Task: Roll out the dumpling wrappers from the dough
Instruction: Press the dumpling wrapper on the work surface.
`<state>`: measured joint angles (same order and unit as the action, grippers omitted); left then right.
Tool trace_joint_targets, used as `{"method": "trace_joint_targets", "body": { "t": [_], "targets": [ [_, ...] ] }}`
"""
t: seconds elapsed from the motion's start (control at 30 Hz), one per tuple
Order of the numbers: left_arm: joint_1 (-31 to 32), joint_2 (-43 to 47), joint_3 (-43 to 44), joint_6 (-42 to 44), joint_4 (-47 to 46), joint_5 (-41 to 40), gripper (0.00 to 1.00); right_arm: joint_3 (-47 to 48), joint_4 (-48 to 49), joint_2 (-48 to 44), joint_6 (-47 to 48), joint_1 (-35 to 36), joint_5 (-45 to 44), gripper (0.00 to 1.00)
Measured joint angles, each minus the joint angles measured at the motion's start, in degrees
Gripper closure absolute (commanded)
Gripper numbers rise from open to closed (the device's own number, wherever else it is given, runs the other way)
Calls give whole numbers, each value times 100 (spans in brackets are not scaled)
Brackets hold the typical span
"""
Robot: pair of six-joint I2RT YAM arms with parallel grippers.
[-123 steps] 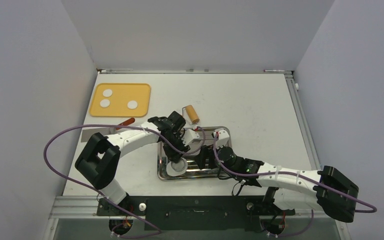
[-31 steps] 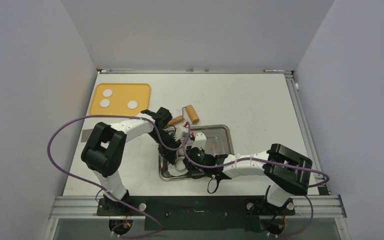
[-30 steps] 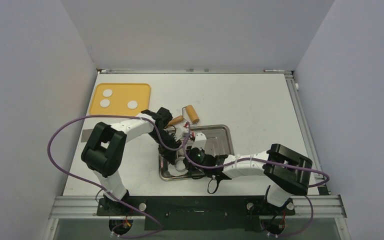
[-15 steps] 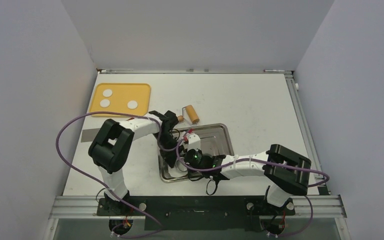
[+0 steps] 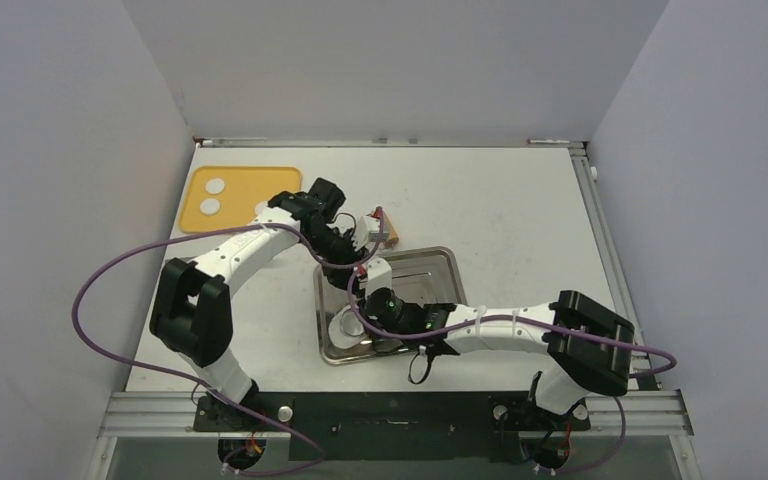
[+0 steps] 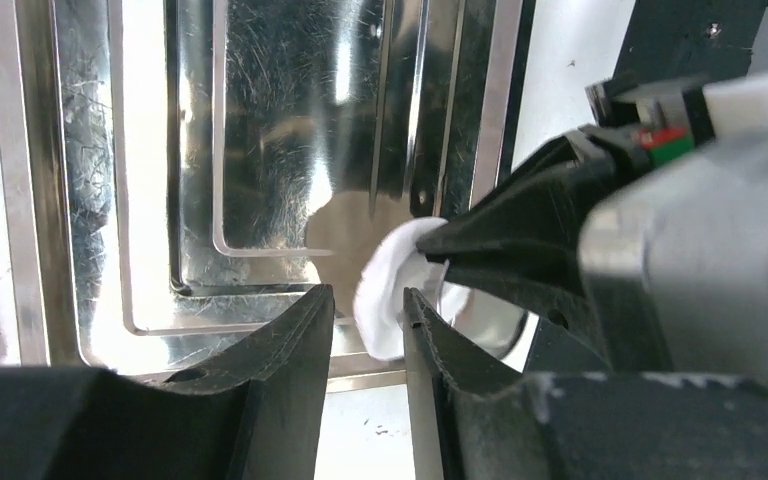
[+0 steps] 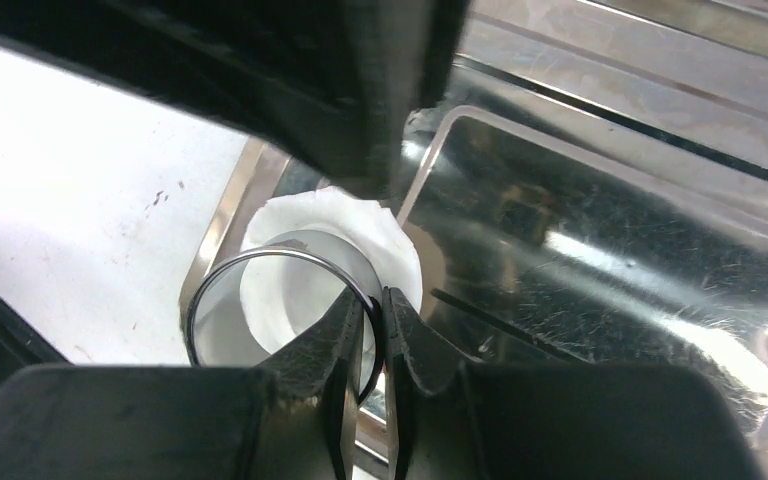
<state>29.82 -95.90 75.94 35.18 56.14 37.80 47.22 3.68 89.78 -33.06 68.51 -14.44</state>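
R jaws pinch the wall of the shiny ring (image 7: 290, 252), which sits on the flat white wrapper (image 7: 360, 225) in the metal tray (image 7: 600, 250); L jaws a bit open above, holding nothing.

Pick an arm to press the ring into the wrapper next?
Right. The right gripper is shut on the ring, already over the wrapper in the tray. The left gripper is open and empty at the tray's far end.
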Motion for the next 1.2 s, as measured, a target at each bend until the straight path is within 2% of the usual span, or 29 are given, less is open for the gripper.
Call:
{"method": "trace_joint_targets", "body": {
  "t": [0.27, 0.57, 0.7, 1.03, 1.2],
  "targets": [
    [-531, -57, 197, -33, -24, 142, 70, 61, -157, 9, -83, -739, 101, 91],
    [-527, -463, 177, -160, -444, 37, 69, 278, -356, 584, 20, -1080, 94, 91],
    [-498, -656, 87, -264, -647, 26, 64, 522, -546, 953, 116, -1141, 79, 91],
    [-483, -658, -111, -496, -920, 2, 62, 822, -859, 1115, 125, -1185, 74, 67],
    [-485, -656, -111, -501, -944, 11, 62, 957, -1016, 1102, 138, -1187, 96, 63]
  ]
}}
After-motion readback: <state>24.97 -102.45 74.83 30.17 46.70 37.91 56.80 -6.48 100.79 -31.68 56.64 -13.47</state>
